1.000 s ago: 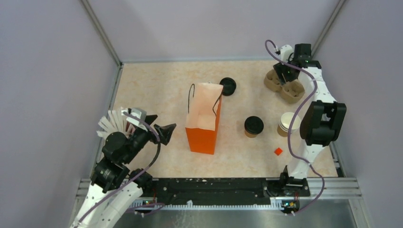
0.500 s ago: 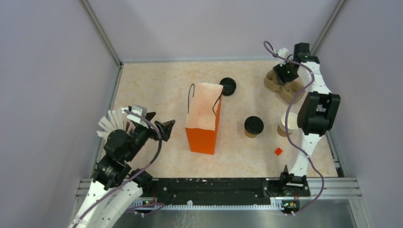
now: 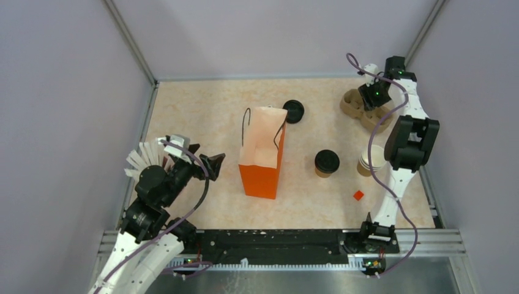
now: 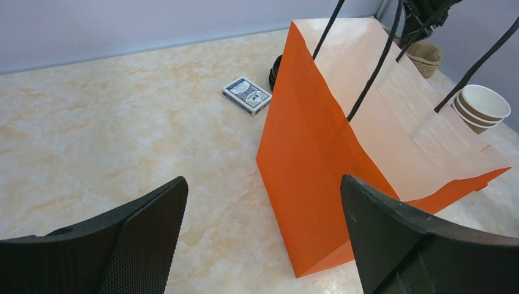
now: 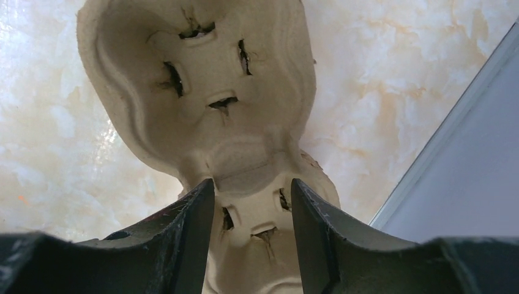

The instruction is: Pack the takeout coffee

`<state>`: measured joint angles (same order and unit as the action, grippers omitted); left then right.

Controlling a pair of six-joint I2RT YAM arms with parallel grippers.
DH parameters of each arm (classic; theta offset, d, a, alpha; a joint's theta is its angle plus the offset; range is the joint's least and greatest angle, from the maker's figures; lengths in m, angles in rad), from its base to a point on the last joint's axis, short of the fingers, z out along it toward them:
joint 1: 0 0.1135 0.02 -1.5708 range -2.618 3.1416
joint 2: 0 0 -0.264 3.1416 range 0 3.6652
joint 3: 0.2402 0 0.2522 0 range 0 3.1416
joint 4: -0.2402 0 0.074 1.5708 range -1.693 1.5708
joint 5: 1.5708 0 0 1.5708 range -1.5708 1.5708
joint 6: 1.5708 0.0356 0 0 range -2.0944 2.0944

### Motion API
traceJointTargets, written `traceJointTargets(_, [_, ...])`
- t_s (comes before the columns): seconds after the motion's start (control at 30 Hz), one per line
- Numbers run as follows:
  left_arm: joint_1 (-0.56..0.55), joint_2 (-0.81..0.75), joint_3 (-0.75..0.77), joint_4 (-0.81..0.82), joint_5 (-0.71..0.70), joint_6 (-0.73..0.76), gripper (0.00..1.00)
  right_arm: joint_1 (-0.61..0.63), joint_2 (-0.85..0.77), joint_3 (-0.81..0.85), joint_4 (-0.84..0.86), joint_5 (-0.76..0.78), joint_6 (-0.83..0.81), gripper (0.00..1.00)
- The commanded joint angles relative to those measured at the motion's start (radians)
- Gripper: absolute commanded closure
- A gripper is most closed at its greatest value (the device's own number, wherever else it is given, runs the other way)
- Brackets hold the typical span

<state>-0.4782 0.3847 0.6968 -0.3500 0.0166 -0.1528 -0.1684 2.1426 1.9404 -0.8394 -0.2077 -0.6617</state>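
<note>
Right pincer [image 5: 252, 184] straddles the brown pulp two-cup carrier [image 5: 208, 92], grip unclear; left pincer [image 4: 263, 182] gapes wide. Our small kraft-tan paper cup [image 3: 322, 172], black-lidded, stands near the orange paper bag [image 3: 262, 165]: light, crushable, so we'd pinch its wall softly.

Tabletop [image 3: 196, 110] is a cream and peach marbled laminate, boxed in by plain pale lilac-grey walls [image 3: 61, 92] with bare aluminium posts [image 3: 130, 41] at the back corners, a metal rail [image 3: 440, 242] along the near edge, light soft and even
</note>
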Motion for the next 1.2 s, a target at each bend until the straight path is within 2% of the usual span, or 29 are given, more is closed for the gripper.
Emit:
traceJointTargets(0.0, [0.010,0.014,-0.006,0.044,-0.007,0.017,0.01,-0.010,0.029,0.082,-0.012,-0.035,-0.028,0.52])
traceJointTargets(0.7, [0.025,0.014,-0.005,0.044,-0.007,0.019,0.01,-0.010,0.096,0.131,-0.067,-0.093,-0.036,0.54])
traceJointTargets(0.97, [0.026,0.016,-0.005,0.041,-0.007,0.019,0.01,-0.010,0.091,0.166,-0.075,-0.098,-0.021,0.67])
traceJointTargets(1.17, [0.026,0.019,0.000,0.032,-0.044,0.016,0.01,-0.010,0.047,0.189,-0.055,-0.086,0.020,0.68])
